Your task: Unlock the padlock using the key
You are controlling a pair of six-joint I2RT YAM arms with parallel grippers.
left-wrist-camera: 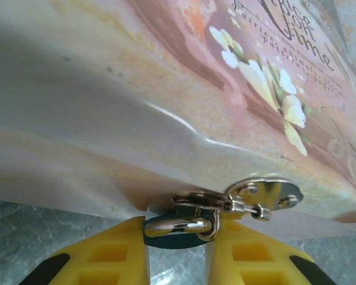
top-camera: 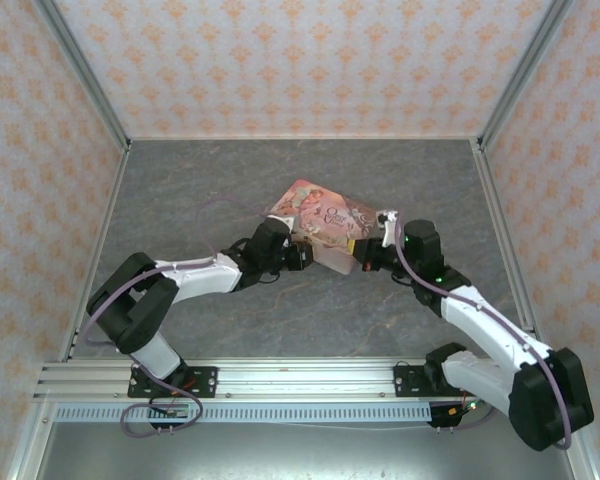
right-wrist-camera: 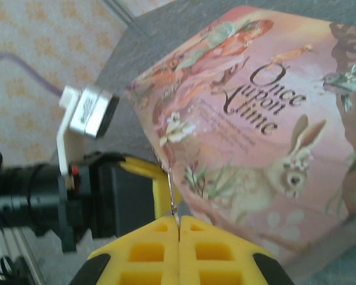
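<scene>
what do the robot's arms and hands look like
Left arm and right arm: white tubular links with black joints and a thin purple cable running along each. Left hand and right hand have blocky yellow fingers with rectangular recesses and black patches at the outer edges.

The lid of the pink tin (right-wrist-camera: 267,130), just beyond the right gripper (right-wrist-camera: 179,224), reads "Once upon a time".

walls (top-camera: 280,60): cream, orange floral print | table (top-camera: 230,180): grey marbled | corner posts (top-camera: 80,65): silver metal | light: even
</scene>
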